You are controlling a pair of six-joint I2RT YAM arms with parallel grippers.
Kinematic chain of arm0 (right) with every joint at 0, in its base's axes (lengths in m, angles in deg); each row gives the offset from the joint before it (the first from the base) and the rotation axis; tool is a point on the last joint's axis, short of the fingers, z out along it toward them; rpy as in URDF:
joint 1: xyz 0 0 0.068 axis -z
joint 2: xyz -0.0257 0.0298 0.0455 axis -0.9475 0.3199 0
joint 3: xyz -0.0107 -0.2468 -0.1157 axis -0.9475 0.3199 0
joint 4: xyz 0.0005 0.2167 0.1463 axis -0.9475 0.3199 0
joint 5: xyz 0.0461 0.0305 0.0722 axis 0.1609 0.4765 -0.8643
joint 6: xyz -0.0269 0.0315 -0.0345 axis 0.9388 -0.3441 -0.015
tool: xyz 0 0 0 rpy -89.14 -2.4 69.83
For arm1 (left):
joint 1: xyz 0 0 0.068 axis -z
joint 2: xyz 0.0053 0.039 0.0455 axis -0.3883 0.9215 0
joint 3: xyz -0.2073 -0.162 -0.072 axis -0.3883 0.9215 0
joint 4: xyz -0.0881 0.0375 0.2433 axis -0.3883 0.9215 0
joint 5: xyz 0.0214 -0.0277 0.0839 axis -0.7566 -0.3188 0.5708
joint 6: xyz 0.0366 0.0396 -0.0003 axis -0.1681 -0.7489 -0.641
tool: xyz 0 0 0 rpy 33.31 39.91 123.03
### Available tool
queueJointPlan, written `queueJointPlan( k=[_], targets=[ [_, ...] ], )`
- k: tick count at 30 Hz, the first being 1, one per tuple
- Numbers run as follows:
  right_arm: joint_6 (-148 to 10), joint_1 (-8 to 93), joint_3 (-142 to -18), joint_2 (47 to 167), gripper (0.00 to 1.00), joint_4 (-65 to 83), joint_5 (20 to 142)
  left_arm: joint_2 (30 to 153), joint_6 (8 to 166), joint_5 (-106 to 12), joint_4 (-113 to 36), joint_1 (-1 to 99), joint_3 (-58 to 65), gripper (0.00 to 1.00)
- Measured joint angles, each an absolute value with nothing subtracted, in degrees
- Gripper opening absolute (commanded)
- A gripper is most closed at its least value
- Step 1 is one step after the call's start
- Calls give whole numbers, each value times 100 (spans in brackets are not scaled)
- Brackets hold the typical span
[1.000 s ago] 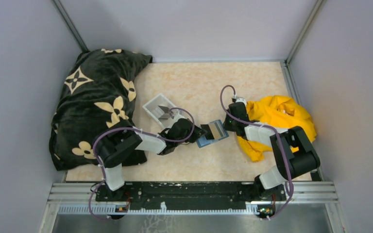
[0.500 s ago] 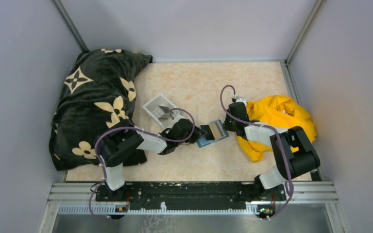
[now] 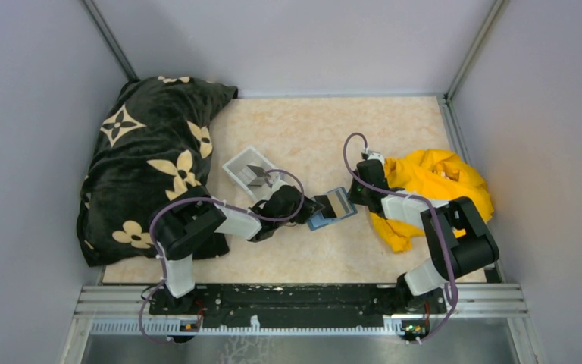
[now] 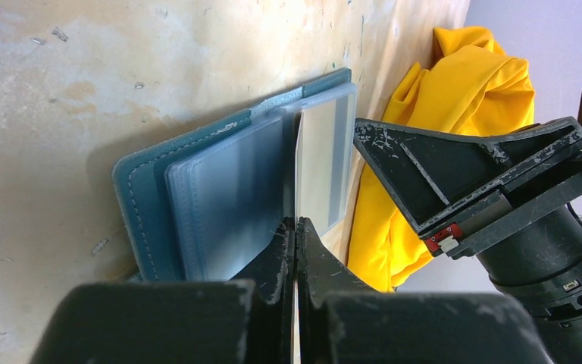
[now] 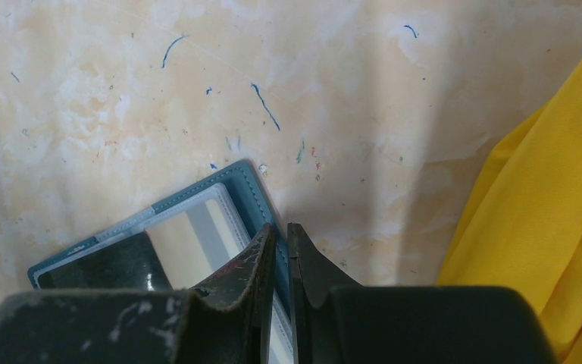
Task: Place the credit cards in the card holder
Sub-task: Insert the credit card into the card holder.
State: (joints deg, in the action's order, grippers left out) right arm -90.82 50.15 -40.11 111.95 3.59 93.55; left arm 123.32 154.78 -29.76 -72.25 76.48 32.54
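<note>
The teal card holder (image 3: 321, 221) lies open on the table between both arms, its clear sleeves (image 4: 235, 182) facing up. My left gripper (image 4: 296, 221) is shut on a thin credit card (image 4: 297, 167) seen edge-on, whose far end reaches into the sleeves near the fold. A tan card with a grey stripe (image 5: 193, 239) shows at the right-hand sleeve. My right gripper (image 5: 281, 227) is shut on the holder's teal edge (image 5: 248, 188), pinning that side. In the top view the left gripper (image 3: 317, 205) and right gripper (image 3: 351, 199) face each other across the holder.
A small white tray (image 3: 236, 163) with grey cards (image 3: 256, 175) stands behind the left arm. A black flowered cushion (image 3: 148, 155) fills the left side. A yellow cloth (image 3: 433, 188) is bunched under the right arm, close to the holder.
The left gripper and its card have stayed where they were. The right arm and the holder have stayed put.
</note>
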Motion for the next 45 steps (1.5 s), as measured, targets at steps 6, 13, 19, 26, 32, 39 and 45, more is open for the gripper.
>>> queueJointPlan(
  k=[6, 13, 19, 26, 32, 39, 45],
  targets=[
    [-9082, 5015, -4011, 11195, 12, 361, 9355, 12402, 15541, -3013, -7315, 7648, 3257, 0],
    [-9082, 5015, -4011, 11197, 12, 359, 9353, 12475, 15517, -3038, -7468, 7646, 3259, 0],
    [-9082, 5015, -4011, 11199, 12, 352, 9351, 12479, 15410, -3031, -7503, 7641, 3289, 0],
    [-9079, 5015, -4011, 11199, 12, 352, 9351, 12479, 14984, -3029, -7586, 7582, 3296, 0],
    [-9079, 5015, -4011, 11199, 12, 352, 9351, 12479, 14671, -3038, -7630, 7530, 3296, 0],
    [-9079, 5015, -4011, 11199, 12, 355, 9351, 12479, 14492, -3079, -7667, 7519, 3296, 0],
    [-9077, 5015, -4011, 11199, 12, 352, 9349, 12479, 14394, -3118, -7669, 7519, 3274, 0]
  ],
)
